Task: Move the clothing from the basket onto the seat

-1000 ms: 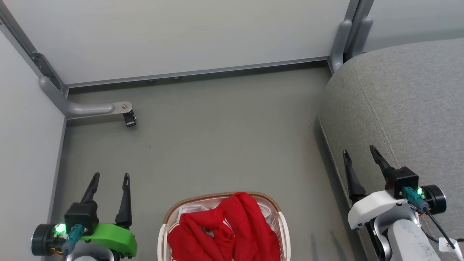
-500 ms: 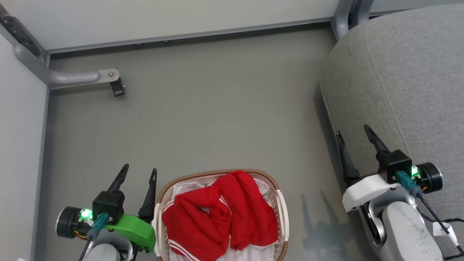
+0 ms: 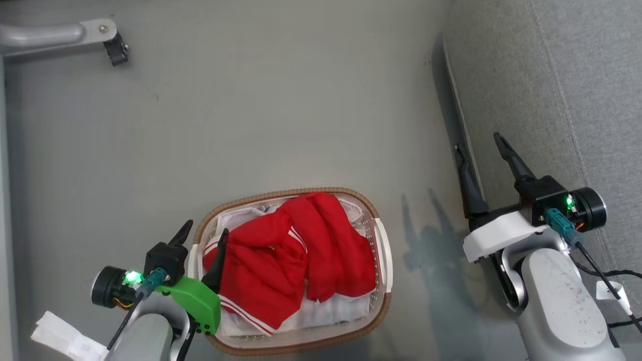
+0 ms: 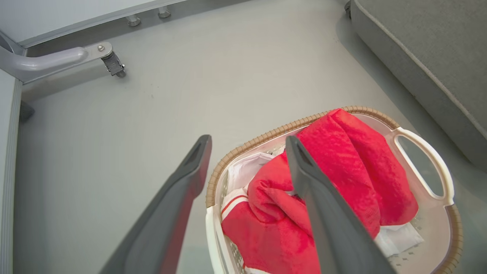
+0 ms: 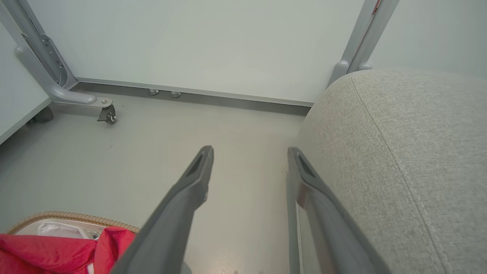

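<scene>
Over the left rim of the basket (image 3: 296, 192), left claw (image 3: 206, 228) wide and empty, one finger (image 3: 219, 253) above the clothing (image 3: 286, 250) piled inside, one outside. Right claw (image 3: 476, 142) wide, empty, by the seat (image 3: 551, 75) at right. Risk: closing here pinches rim or white liner (image 3: 336, 308) with the fabric, tipping the basket.
</scene>
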Tool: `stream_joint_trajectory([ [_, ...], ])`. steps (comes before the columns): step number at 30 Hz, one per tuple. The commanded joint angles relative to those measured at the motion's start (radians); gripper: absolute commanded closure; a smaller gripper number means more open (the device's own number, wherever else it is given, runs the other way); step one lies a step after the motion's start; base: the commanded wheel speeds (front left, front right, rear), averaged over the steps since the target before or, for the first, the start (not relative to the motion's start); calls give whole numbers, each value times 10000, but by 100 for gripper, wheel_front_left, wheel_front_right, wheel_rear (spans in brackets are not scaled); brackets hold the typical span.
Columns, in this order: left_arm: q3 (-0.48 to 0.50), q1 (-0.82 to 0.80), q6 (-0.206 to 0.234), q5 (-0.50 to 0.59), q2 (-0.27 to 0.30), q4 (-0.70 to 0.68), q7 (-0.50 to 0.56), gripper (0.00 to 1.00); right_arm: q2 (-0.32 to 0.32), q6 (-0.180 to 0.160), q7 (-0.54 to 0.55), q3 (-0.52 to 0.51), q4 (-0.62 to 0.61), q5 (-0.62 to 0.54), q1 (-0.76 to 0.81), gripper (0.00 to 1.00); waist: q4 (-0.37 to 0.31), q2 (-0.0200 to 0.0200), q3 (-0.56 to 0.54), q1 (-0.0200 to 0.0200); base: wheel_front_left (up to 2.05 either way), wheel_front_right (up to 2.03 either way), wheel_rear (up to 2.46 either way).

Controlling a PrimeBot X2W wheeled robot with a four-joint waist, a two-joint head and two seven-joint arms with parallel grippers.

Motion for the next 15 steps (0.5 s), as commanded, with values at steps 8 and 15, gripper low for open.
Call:
stream_joint_trajectory([
  [8,-815,-1250,-1,-247,300,1632,-7,0,-38,-6,-47,80,-291,63,-430,0,-511,0,1859,-1,0,0,0],
  [15,-1512,-2052,-1,-609,469,2537,-7,0,-38,-6,-47,200,-524,92,-696,0,-709,0,2686,-1,0,0,0],
])
